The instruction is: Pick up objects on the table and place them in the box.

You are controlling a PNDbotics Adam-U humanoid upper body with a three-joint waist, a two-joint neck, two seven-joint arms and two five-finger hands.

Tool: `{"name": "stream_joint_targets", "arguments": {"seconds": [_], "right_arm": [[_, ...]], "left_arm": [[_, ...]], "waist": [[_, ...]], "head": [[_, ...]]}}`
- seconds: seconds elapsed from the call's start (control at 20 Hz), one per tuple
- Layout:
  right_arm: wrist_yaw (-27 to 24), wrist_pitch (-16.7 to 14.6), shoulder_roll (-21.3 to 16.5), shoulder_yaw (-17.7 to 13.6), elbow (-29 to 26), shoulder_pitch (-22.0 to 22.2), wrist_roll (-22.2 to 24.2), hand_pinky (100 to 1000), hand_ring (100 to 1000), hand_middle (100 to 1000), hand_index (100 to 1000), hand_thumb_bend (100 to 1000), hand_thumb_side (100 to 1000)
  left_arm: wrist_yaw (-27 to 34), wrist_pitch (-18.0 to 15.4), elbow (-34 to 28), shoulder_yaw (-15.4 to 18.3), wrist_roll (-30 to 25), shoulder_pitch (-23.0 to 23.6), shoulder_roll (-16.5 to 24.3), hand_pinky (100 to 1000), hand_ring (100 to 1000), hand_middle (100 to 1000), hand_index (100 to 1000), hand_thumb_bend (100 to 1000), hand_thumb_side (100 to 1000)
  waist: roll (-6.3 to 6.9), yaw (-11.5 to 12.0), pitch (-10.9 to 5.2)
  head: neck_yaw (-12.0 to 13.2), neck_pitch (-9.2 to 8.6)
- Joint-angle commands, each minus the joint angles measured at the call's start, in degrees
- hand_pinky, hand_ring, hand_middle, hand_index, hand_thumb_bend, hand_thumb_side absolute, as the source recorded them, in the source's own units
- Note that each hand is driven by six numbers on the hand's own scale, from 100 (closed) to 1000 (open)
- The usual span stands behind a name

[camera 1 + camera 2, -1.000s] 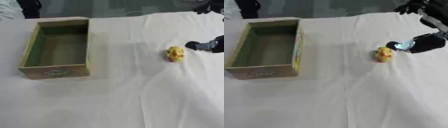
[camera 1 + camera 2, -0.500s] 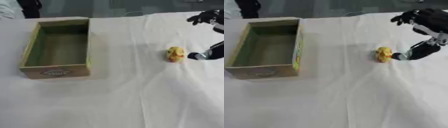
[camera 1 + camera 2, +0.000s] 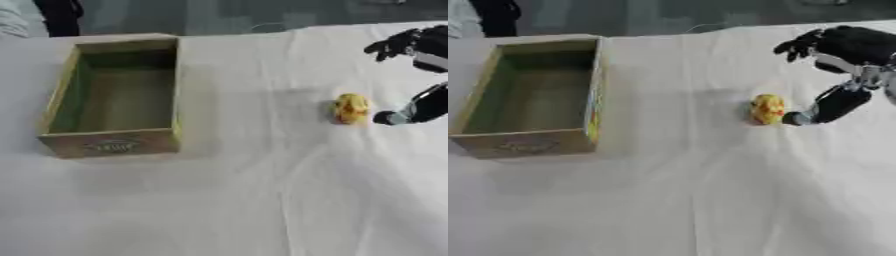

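A small yellow toy (image 3: pixel 352 108) lies on the white cloth, right of centre. My right hand (image 3: pixel 855 45) comes in from the right edge, open, with its dark fingers (image 3: pixel 798 46) spread above and behind the toy. Its thumb (image 3: pixel 826 106) points left, and the tip is just right of the toy; I cannot tell whether they touch. An open wooden box (image 3: pixel 112 142) with a green inside stands at the left and has nothing in it. My left hand shows in neither view.
The white cloth (image 3: pixel 262 200) covers the whole table, with a few creases toward the front. Bare cloth separates the box from the toy. A dark-clothed person (image 3: pixel 57 15) stands past the far left edge.
My right hand has come down and a little left, so its thumb tip is now beside the toy. The toy and the box have not moved.
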Motion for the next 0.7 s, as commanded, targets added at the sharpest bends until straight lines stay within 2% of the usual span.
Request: {"name": "stream_joint_targets", "arguments": {"seconds": [0.05, 0.3, 0.7], "right_arm": [[1.4, 1.0, -0.9, 0.7, 2.0, -1.8, 0.4, 779, 796, 735, 955, 574, 380], [3.1, 1.2, 0.4, 2.5, 5.8, -3.5, 1.1, 780, 800, 738, 964, 587, 386], [4.6, 0.4, 2.9, 4.3, 12.1, -6.2, 2.2, 771, 790, 704, 929, 600, 391]], "left_arm": [[0.0, 0.1, -1.1, -0.2, -0.2, -0.2, 0.6, 453, 510, 493, 800, 100, 964], [0.0, 0.1, -1.1, -0.2, -0.3, -0.2, 0.4, 452, 509, 493, 800, 100, 964], [0.1, 0.1, -1.1, -0.3, -0.5, -0.3, 0.2, 453, 509, 493, 800, 100, 965]], "waist": [[-0.25, 0.1, -0.84], [-0.23, 0.4, -0.56], [-0.16, 0.9, -0.18]], "head": [[-0.3, -0.63], [-0.6, -0.69], [-1.1, -0.71]]}}
